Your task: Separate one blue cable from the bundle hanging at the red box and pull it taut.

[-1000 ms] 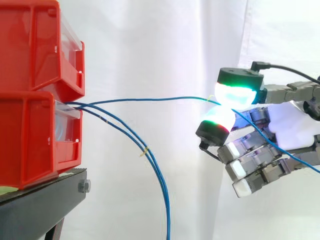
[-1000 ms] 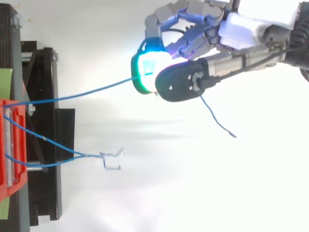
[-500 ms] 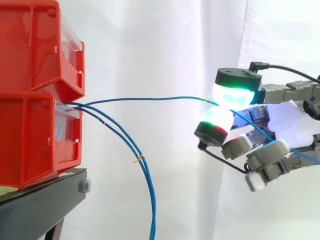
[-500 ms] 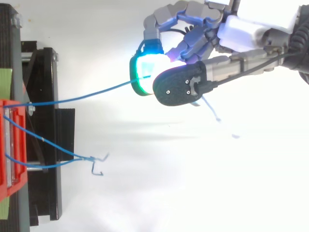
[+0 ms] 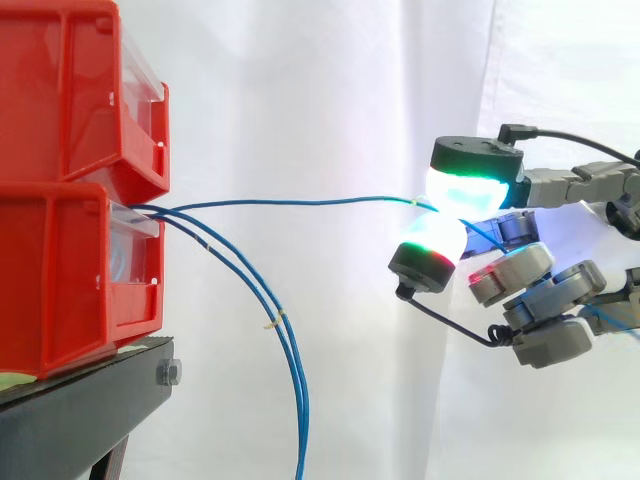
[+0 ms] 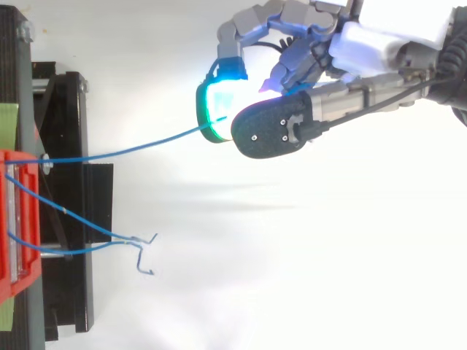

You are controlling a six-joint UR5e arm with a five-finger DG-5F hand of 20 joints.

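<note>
One blue cable (image 5: 300,201) (image 6: 139,148) runs almost level from the lower red box (image 5: 70,280) out to my hand (image 5: 590,255) (image 6: 372,36), well right of the boxes. Two glowing pads (image 5: 462,188) pinch that cable between them, and the other fingers are curled below. Two more blue cables (image 5: 262,300) leave the same box opening and droop together down past the frame's bottom. In the top view those two (image 6: 73,219) end in bent tips near the stand.
An upper red box (image 5: 80,90) is stacked on the lower one, both on a black stand (image 5: 90,410) (image 6: 69,219) at the left. A white curtain (image 5: 320,100) hangs behind. Open space lies between the boxes and the hand.
The lower fingers have curled in further toward the palm, and the cable's free tail behind the hand has gone out of sight in the top view. The two hanging cables swung slightly left.
</note>
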